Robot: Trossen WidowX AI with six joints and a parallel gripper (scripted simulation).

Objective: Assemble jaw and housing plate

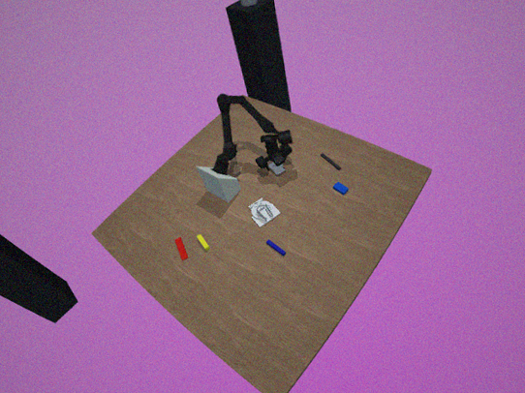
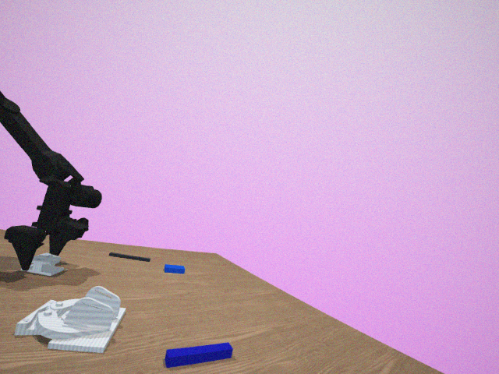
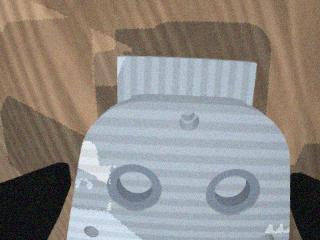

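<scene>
The pale grey housing plate [image 1: 276, 168] [image 2: 47, 271] [image 3: 189, 150] is on the table beneath my gripper [image 1: 270, 162] [image 2: 40, 261] [image 3: 181, 172]. The wrist view shows its two round holes and a small knob. My gripper is open, its fingers pointing down on opposite sides of the plate, with nothing clamped. The white base [image 1: 270, 219] [image 2: 78, 347] lies apart from it, nearer the table's middle. White jaw pieces [image 2: 86, 318] with raised curved ends lie over the base, and two small stubs [image 2: 59, 305] show. I cannot tell which jaw sits on its pin or whether the teeth mesh.
A pale slanted block [image 1: 221, 185] stands beside the arm's base. A dark blue bar [image 1: 275, 246] [image 2: 198, 354], a bright blue block [image 1: 341, 187] [image 2: 174, 269], a black stick [image 1: 330, 161] [image 2: 129, 256], a red bar [image 1: 181, 248] and a yellow bar [image 1: 202, 241] lie around.
</scene>
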